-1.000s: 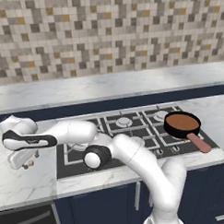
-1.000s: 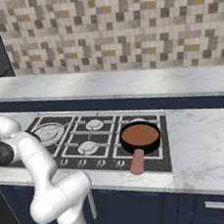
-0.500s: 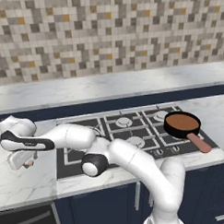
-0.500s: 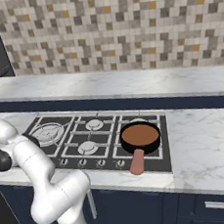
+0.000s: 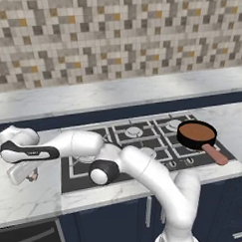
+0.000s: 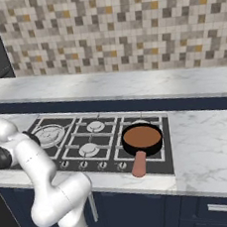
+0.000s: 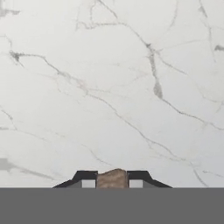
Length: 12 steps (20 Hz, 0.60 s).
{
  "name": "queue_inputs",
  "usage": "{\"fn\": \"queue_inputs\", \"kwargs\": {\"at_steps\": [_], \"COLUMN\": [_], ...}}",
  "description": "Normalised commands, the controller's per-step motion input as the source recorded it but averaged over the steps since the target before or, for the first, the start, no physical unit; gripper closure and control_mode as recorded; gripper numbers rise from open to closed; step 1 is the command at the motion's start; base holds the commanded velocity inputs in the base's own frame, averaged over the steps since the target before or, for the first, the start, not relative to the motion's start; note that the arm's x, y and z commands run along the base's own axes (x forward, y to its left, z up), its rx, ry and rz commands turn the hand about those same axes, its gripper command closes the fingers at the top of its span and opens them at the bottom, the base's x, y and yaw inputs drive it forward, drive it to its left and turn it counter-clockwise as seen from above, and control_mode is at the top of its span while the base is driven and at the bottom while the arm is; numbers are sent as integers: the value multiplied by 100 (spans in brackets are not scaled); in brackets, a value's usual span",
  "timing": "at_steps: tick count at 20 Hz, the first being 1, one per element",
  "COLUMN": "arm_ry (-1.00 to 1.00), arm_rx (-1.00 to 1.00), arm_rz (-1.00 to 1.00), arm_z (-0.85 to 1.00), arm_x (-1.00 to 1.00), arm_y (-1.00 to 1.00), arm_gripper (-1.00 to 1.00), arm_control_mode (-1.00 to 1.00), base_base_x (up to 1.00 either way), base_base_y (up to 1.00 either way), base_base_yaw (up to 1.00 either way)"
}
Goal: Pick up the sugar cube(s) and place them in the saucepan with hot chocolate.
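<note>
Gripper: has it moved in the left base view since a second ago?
Yes. The gripper has sunk slightly toward the marble counter left of the stove, and its jaws have closed on a sugar cube.

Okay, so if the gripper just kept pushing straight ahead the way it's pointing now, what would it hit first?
Most likely the marble counter. The gripper points at its bare surface with a sugar cube between its fingers, so the cube would probably touch first; depth is hard to judge.

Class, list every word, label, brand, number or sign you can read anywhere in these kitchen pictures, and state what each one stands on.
None can be read.
Arm link: a small pale marking on its dark band, too blurred to read.
Stove, saucepan, marble counter, wall tiles: no lettering shows.
Sugar cube between the gripper tips: unmarked.
</note>
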Motion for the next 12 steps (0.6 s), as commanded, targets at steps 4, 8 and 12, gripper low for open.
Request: {"fn": "queue_inputs", "kwargs": {"at_steps": [4,8,12], "arm_ry": [9,0,0], "arm_rx": [-1,0,0], "arm_rz": [-8,-19,-26], "arm_z": [20,56,57], "arm_x": [-14,-42,-14], "arm_y": [-5,-51,-97], "arm_gripper": [100,100,100], "arm_control_mode": [-100,-100,-100], "base_base_x": [0,0,0], "base_base_y": [0,0,0], "base_base_yaw": [0,0,0]}}
